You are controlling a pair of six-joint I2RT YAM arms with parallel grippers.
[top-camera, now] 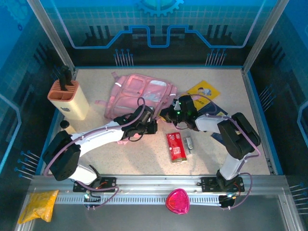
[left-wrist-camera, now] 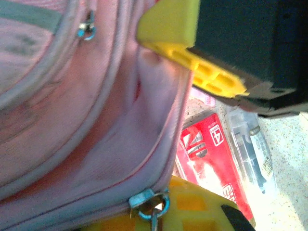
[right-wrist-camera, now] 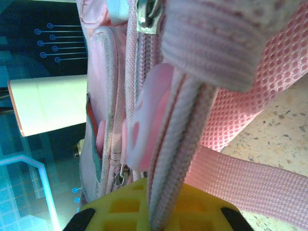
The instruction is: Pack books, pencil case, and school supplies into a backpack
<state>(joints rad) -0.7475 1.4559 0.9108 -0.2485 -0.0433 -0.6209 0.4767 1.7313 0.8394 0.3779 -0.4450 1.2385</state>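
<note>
The pink backpack (top-camera: 137,94) lies at the back middle of the table. My left gripper (top-camera: 149,126) is at its near right corner, shut on the zip edge (left-wrist-camera: 96,144) beside a blue zip pull (left-wrist-camera: 151,204). My right gripper (top-camera: 172,114) meets the bag's right side and is shut on a ribbed webbing strip (right-wrist-camera: 183,144) of the backpack. The red pencil case (top-camera: 176,147) lies flat in front, with the small grey-white supply piece (top-camera: 189,143) beside it. Both also show in the left wrist view, pencil case (left-wrist-camera: 211,163) and piece (left-wrist-camera: 252,154). The yellow book (top-camera: 203,91) and navy book (top-camera: 219,109) lie right of the bag.
A beige knife block (top-camera: 69,98) stands at the back left. On the near rail lie a yellow plastic bag (top-camera: 41,204) and a pink heart-shaped thing (top-camera: 177,201). Bare table lies around the pencil case.
</note>
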